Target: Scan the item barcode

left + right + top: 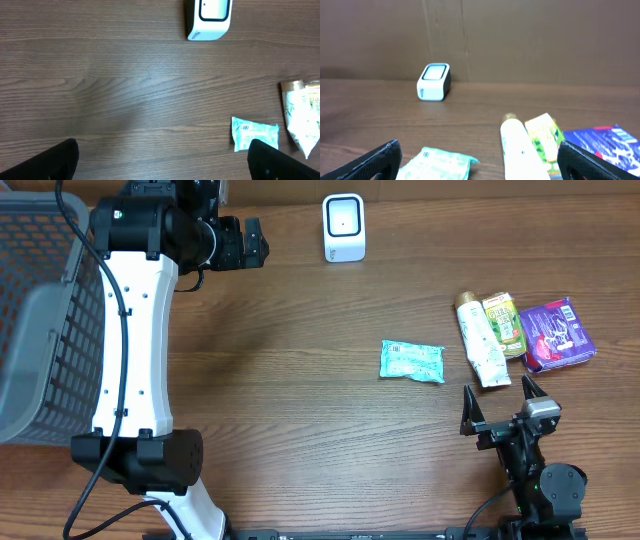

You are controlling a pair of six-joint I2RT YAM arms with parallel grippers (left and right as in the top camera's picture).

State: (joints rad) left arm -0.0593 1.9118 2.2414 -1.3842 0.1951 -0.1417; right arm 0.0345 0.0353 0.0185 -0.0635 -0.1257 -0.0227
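Teal packet lies near a cream tube, perhaps toothpaste; left tool and right tool gape wide.

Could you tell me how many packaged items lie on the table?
4: teal packet mid-table; white tube, green pouch and purple packet side by side at the right.

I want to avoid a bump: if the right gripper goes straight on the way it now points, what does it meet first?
Most likely the back wall; the white tube lies just ahead of the open right gripper, but the gripper is high enough to pass above.
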